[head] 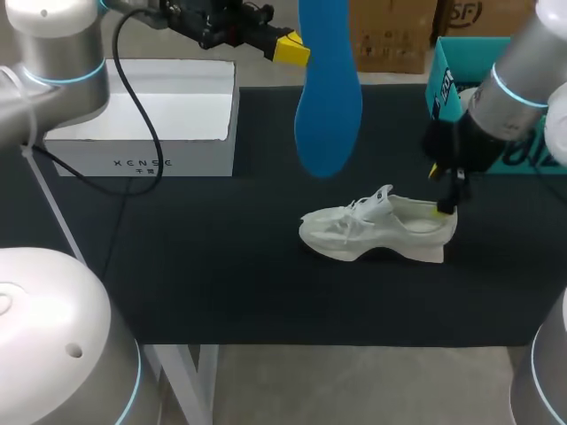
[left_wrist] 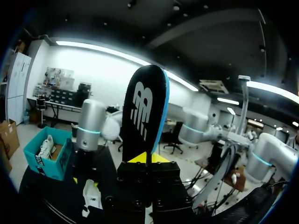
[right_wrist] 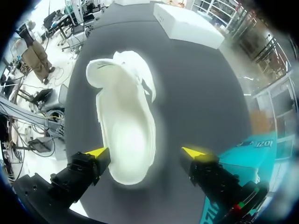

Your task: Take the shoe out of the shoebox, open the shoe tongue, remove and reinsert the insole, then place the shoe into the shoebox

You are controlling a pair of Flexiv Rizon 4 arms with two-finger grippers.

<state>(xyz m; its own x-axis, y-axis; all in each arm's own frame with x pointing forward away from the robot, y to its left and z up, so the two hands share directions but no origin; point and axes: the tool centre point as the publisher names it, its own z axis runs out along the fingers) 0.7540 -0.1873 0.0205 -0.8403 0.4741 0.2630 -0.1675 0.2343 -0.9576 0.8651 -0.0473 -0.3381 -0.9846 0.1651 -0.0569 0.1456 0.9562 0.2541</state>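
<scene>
- Shoe (head: 376, 232), white, stood on its sole on the black table top (head: 204, 266), outside both boxes. Its heel sat between the fingers of the right gripper (right_wrist: 145, 153) and its toe pointed away ahead of them.
- Those fingers were spread wide over the heel. One yellow fingertip (right_wrist: 99, 152) hung just beside the heel's side and the other stood apart from it, so they clasped nothing.
- From above the fingers, the shoe's opening was a bright white hollow. What lay inside could not be made out.
- Insole (head: 328, 106), blue on one face and black with a white mark on the other, was pinched by one long edge between the narrow-set fingers of the left gripper (left_wrist: 147, 159). Most of its width stuck out beyond the yellow tips.
- It hung in the air above the table, apart from the shoe and in neither box.
- White shoebox (head: 232, 106) sat at the table's far side, well apart from both sets of fingers. Its top showed only plain white, and whether it was lidded or open could not be told.
- Teal box (head: 440, 71) stood just beside the right gripper, off to the side of its fingers. In the left wrist view it was open, with a second white shoe (left_wrist: 46, 145) lying inside.
</scene>
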